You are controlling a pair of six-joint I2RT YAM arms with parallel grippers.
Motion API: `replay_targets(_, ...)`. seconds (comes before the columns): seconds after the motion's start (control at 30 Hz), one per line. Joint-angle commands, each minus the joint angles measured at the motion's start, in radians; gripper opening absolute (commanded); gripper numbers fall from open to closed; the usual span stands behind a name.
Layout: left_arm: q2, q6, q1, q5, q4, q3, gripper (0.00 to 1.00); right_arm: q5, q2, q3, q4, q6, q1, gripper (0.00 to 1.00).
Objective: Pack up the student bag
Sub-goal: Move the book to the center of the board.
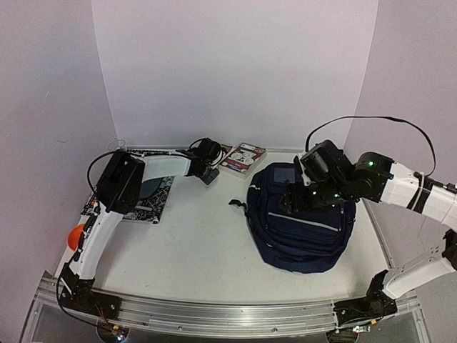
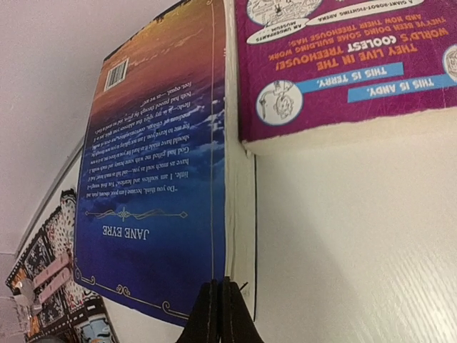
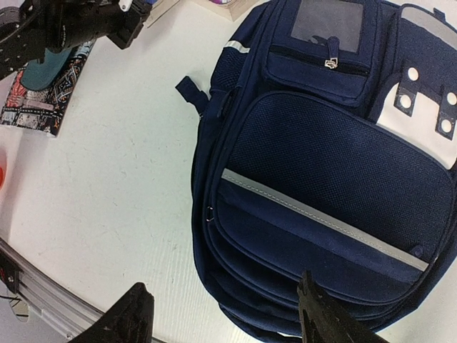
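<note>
The student bag (image 1: 303, 221) (image 3: 321, 164), a navy backpack with grey stripes, lies flat on the right half of the table with its pockets zipped. My right gripper (image 1: 289, 200) (image 3: 221, 282) hangs open above the bag's lower left edge, touching nothing. At the back, a blue "Jane Eyre" book (image 2: 157, 143) lies beside a purple book (image 1: 243, 158) (image 2: 335, 64). My left gripper (image 1: 208, 175) (image 2: 220, 286) is shut, fingertips together at the blue book's near edge. Whether they pinch its cover, I cannot tell.
A flat black patterned mat (image 1: 153, 196) (image 3: 43, 93) lies at the left under the left arm. An orange object (image 1: 75, 236) sits near the left edge. White walls close in the back and sides, and a metal rail (image 1: 228, 314) runs along the front.
</note>
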Motion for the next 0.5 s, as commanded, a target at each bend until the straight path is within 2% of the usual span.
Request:
replay_targets(0.0, -0.164, -0.130, -0.009, 0.110, -0.058, -0.181, 0.00, 0.023, 0.012, 0.046, -0.028, -0.031, -0.005, 0.70)
replay_targets(0.3, -0.443, -0.396, -0.129, 0.253, -0.083, -0.500, 0.00, -0.026, 0.048, 0.046, 0.054, -0.051, -0.004, 0.70)
replay_targets(0.47, -0.561, -0.597, -0.175, 0.430, -0.086, -0.618, 0.00, -0.101, 0.078, 0.000, 0.181, -0.002, -0.004, 0.69)
